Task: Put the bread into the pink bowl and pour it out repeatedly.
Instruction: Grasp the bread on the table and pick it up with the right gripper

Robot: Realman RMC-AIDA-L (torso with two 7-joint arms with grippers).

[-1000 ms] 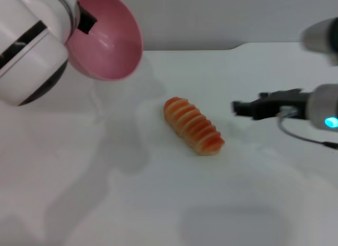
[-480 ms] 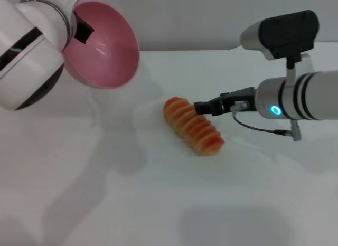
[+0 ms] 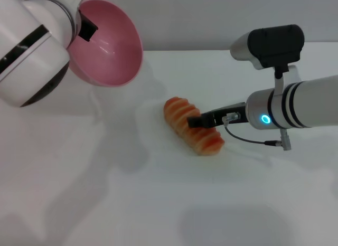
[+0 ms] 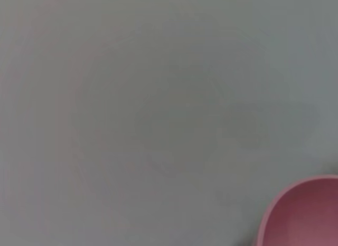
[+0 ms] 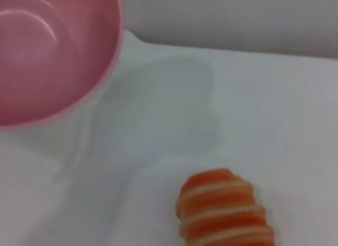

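Note:
The bread point(image 3: 182, 118) lies on the white table with its orange-red and cream ridges up, also seen in the right wrist view point(image 5: 224, 211). My right gripper point(image 3: 195, 121) reaches in from the right, its tip over the loaf's middle. High at the back left, my left gripper point(image 3: 86, 25) is shut on the rim of the pink bowl point(image 3: 108, 45). The bowl is held in the air, tilted with its mouth toward the bread, and nothing is inside it. It shows too in the left wrist view point(image 4: 303, 214) and the right wrist view point(image 5: 47, 50).
The white table point(image 3: 158, 193) spreads around the bread, bare in front and to the left. Its far edge meets a grey wall point(image 3: 200, 19) behind. The right arm's camera housing point(image 3: 269, 45) stands above the forearm.
My right arm has swung in from the right, and its gripper now reaches over the bread. The left arm and the tilted bowl have barely shifted. The bread has stayed put.

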